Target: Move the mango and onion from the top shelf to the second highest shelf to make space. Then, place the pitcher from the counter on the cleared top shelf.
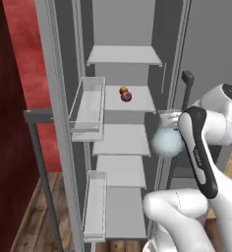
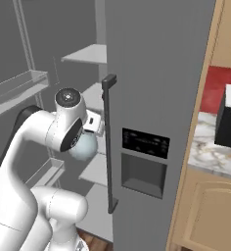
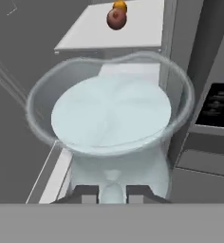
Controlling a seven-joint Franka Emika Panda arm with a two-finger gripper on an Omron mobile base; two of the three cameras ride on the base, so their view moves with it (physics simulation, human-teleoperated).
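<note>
The pincer is clamped on the pitcher, held in the air before the open fridge, off its right edge. The mango and onion touch near the second shelf's back middle. The top shelf is bare.

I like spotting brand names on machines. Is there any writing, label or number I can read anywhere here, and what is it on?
Nothing here can be read in full.
Small white lettering runs along the dark band on the robot arm: too blurred to read.
Faint marks on the dark dispenser panel in the fridge door: too small to read.
The pitcher, mango, onion and shelves carry no text.
</note>
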